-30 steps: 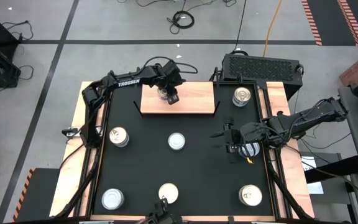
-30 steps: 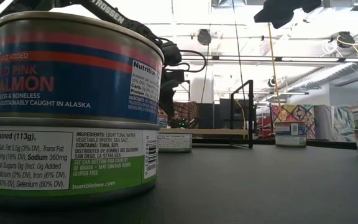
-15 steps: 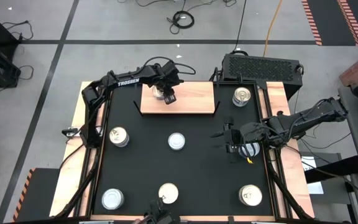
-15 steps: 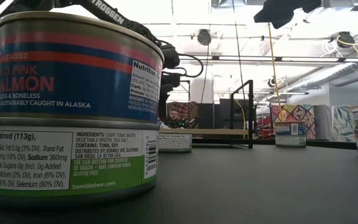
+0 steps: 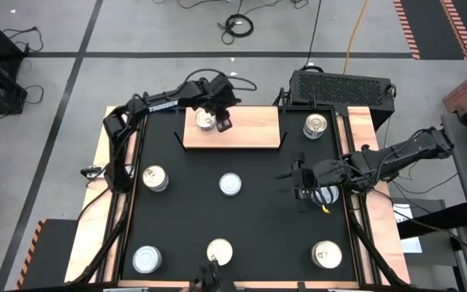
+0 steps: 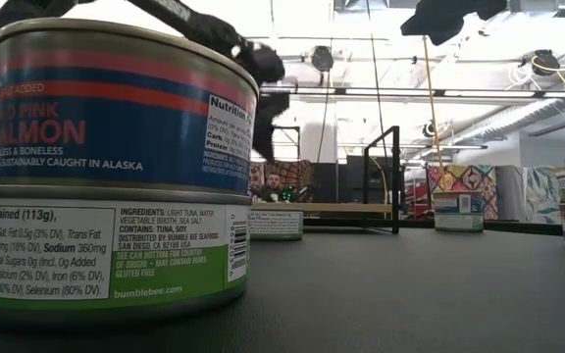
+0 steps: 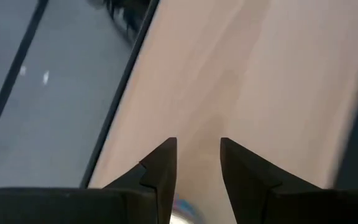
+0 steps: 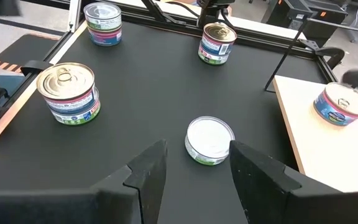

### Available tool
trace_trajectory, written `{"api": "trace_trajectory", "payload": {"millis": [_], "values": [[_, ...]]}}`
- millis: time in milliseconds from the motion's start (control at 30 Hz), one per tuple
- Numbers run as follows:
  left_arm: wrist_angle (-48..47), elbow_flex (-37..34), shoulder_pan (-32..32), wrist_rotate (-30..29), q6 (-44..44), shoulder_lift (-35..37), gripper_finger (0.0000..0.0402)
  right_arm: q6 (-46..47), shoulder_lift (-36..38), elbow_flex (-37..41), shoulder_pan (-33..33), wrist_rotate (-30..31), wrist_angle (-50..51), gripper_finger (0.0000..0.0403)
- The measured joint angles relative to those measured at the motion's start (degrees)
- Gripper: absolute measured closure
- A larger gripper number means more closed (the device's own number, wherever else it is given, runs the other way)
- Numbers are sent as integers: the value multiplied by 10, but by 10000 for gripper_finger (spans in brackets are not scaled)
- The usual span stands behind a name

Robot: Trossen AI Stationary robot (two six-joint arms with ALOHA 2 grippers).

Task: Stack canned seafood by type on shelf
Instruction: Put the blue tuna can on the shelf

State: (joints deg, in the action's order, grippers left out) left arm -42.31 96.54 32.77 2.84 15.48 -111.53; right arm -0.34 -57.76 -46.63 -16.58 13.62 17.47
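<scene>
One tin of canned seafood (image 5: 207, 120), silver-topped, stands by its base on the left part of the shelf (image 5: 250, 127), a light wooden board at the table's far edge. My left gripper (image 5: 224, 123) hangs open just above and beside this tin, touching nothing. In the left wrist view the gripper (image 7: 197, 146) shows bare board between its fingers and a sliver of the tin (image 7: 180, 218) below them. My right gripper (image 5: 297, 183) waits open over the table's right side, with a white-topped tin (image 8: 210, 140) ahead of it.
Loose tins stand on the black tabletop (image 5: 155, 178) (image 5: 230, 185) (image 5: 147, 259) (image 5: 326, 255). A two-tin stack (image 6: 116, 167) stands at the near edge, another tin (image 5: 315, 126) right of the shelf, and one (image 5: 325, 195) under the right arm. The shelf's right half lies bare.
My left gripper has risen straight off the tin on the shelf, its fingers no wider or narrower than before. The tin has shifted a little to the left on the board and shows more fully from above.
</scene>
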Motion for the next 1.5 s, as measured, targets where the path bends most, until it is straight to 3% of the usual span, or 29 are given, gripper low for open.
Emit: {"api": "trace_trajectory", "payload": {"millis": [233, 667, 867, 1033, 1200, 1500], "values": [[-8, 33, -44, 111, -47, 68, 276, 1, 0, 0, 0, -1, 2, 234], [-252, 33, -174, 106, -124, 204, 276, 24, -7, 0, 0, -2, -24, 234], [-322, 33, -265, 96, -210, 221, 276, 14, -36, 0, 0, -3, -67, 234], [-421, 31, -334, 47, -294, 222, 276, 12, -73, 0, 0, -3, -105, 234], [-435, -10, -371, 16, -324, 232, 276, 12, -96, 0, 0, -5, -121, 234], [-366, -171, -346, 77, -345, 295, 276, 12, -99, 0, 0, -21, -133, 234]]}}
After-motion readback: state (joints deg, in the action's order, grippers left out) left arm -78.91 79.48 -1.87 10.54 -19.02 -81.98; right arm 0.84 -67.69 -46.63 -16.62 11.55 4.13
